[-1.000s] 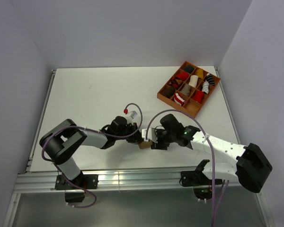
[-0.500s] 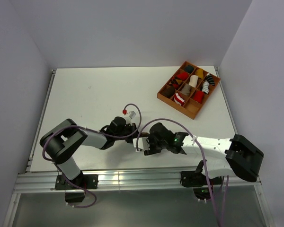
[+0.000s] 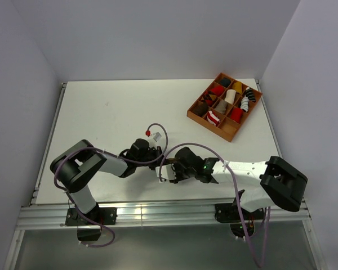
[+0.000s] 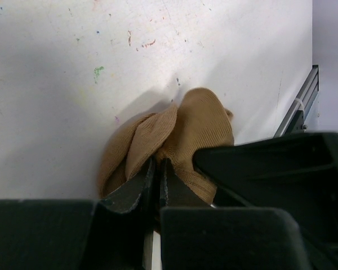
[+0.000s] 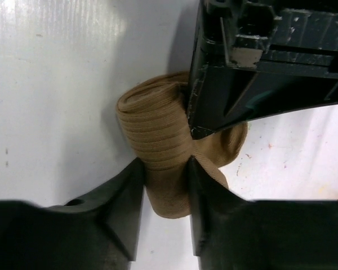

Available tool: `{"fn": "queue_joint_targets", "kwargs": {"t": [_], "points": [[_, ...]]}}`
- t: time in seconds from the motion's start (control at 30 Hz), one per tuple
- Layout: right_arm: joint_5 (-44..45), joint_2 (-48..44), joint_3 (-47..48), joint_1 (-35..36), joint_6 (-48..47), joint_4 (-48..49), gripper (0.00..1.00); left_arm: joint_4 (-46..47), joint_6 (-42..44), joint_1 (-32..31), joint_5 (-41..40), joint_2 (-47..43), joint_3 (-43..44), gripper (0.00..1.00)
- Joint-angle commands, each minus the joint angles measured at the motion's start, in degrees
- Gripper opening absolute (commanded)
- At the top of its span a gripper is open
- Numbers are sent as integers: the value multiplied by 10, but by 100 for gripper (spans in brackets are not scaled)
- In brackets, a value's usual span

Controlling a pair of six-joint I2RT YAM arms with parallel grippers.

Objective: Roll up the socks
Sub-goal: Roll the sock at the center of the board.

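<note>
Change since a second ago: the right arm has swung in leftward and lower, and the right gripper (image 5: 163, 185) now sits on the tan sock (image 5: 156, 138) with narrower jaws. Right fingers (image 5: 123, 207): one on each side of the ribbed roll, both touching it, clasping its lower part. Left gripper (image 4: 158, 169): fingers (image 4: 130, 194) all but closed, pinching a fold of the same sock at their tips. Sock: bunched and partly rolled, lying on the white table (image 3: 112, 112) near its front edge, between the two gripper heads, which nearly meet. Hidden parts: from overhead the sock is almost wholly covered by the two heads, with a brown sliver at most showing. In the left wrist view the right gripper's black body masks its lower right, and in the right wrist view the left gripper's housing masks its upper right. Far right of the table: a wooden compartment tray (image 3: 209, 128) holding sock rolls, among them a red-and-white striped sock (image 3: 213, 117) in a near compartment — too small to read any pattern.
</note>
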Motion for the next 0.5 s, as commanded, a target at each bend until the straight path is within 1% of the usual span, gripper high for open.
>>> {"fn": "queue_joint_targets", "kwargs": {"t": [0.0,0.07,0.17,0.27,0.3,0.33,0.37,0.47], "points": [[-11,22,19,5,-9,-18,36,-109,34,-7,4,36,-24,0],[-18,30,37,5,-8,-66,24,-112,40,-7,6,30,-20,0],[-27,38,70,6,-9,-134,19,-121,52,-6,1,11,-10,0],[-29,39,97,4,-5,-194,18,-129,62,-7,-14,-4,8,0],[-28,43,105,5,0,-210,19,-129,62,-7,-20,-7,12,3],[-31,52,113,6,8,-240,18,-126,63,-7,-24,-13,15,9],[-33,54,122,6,14,-253,18,-123,65,-7,-31,-16,18,11],[-38,61,134,5,33,-288,18,-109,60,-5,-55,-28,19,24]]}}
